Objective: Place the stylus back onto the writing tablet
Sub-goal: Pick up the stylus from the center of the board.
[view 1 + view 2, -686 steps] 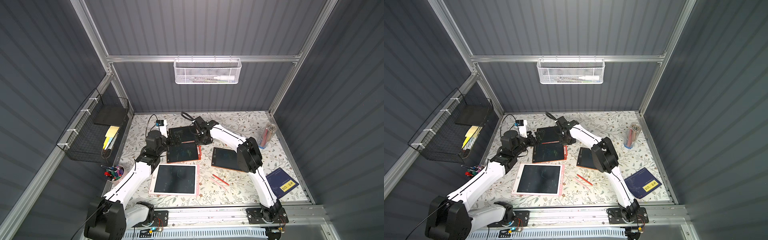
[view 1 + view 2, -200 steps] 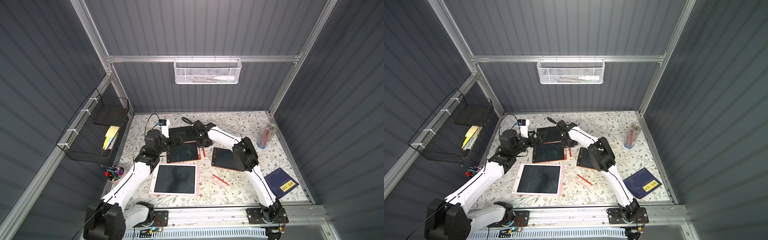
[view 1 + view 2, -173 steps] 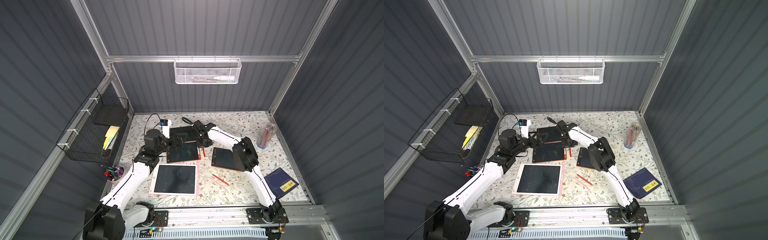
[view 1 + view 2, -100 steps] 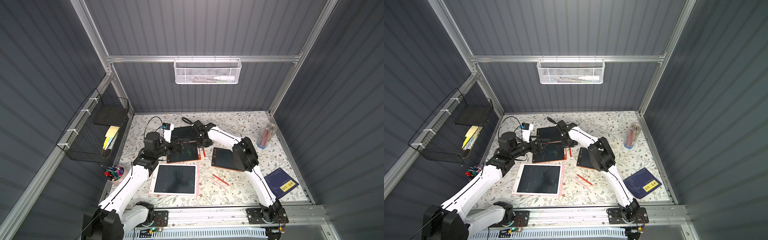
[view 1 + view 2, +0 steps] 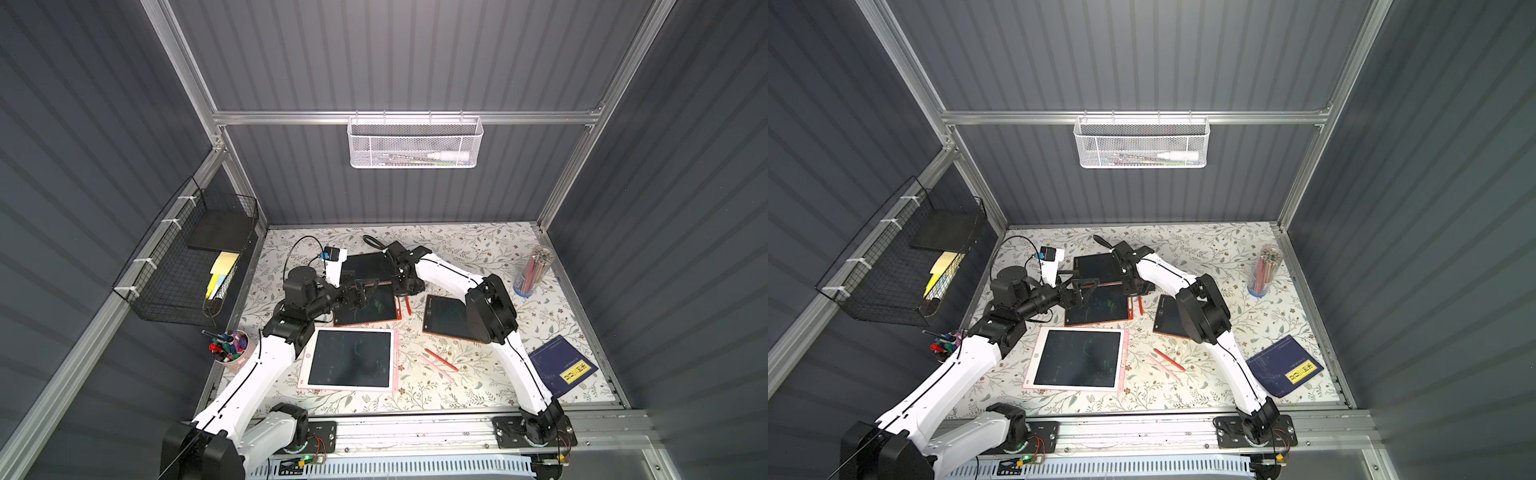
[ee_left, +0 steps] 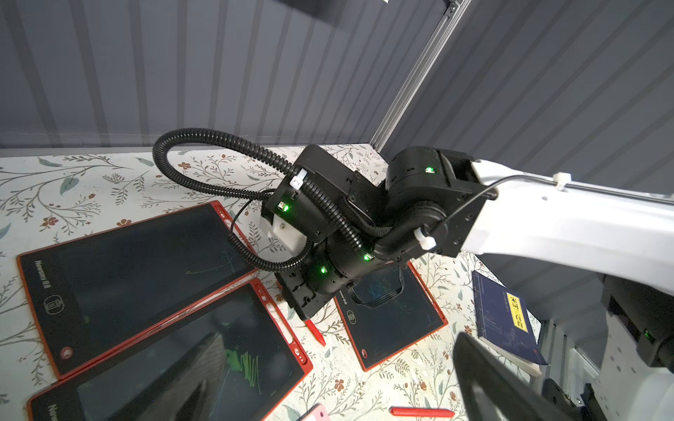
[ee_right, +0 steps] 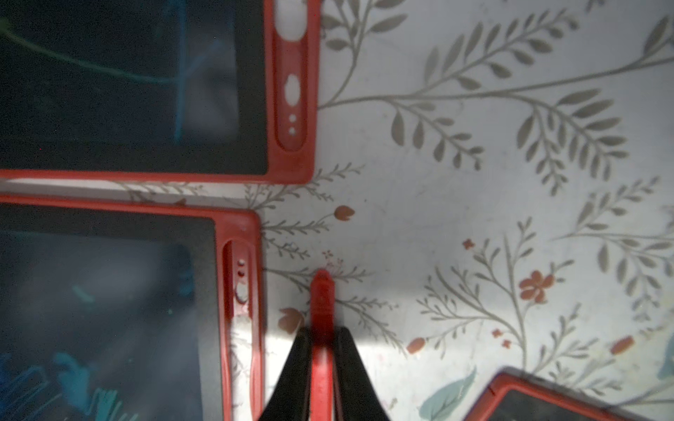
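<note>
Left gripper [image 5: 368, 291] was swung over red writing tablet [image 5: 374, 311], jaws spread. Red stylus [image 7: 322, 291] is clamped by right gripper [image 7: 322, 340] beside it.

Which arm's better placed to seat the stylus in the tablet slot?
Right. The right gripper is shut on the red stylus, which lies right beside the red writing tablet's empty slot. The left gripper is open and empty, hovering above that tablet.

- Both top views: bright, even, sharp; walls [image 5: 415, 62] bow at the edges.
- Right wrist view: dim, soft; right gripper [image 7: 321, 339] blurred at 6 o'clock.
</note>
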Available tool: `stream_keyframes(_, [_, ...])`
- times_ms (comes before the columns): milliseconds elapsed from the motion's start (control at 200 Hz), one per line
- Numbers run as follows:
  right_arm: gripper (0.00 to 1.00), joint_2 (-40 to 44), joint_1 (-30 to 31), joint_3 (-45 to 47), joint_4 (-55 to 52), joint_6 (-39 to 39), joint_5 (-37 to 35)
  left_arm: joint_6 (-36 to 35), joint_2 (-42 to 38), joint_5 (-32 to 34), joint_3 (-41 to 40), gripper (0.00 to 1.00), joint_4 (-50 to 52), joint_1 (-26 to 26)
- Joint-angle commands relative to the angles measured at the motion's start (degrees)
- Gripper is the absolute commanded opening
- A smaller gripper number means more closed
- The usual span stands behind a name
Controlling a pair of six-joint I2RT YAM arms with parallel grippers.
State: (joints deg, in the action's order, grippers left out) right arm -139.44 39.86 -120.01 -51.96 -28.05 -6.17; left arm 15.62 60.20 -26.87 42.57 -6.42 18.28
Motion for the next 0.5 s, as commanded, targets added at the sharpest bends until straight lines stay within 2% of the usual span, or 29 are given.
stream_keyframes(0, [0.15, 3.07, 0.84, 0.25, -1.13, -0.5, -0.06, -0.94, -1.07, -0.64, -0.29, 0.99, -0.88, -0.35])
stream_keyframes(495, [0.16, 0.72, 2.23, -3.56, -0.47, -3.05, 2.17, -0.7, -2.22, -0.33, -0.46, 0.99, -0.73, -0.35])
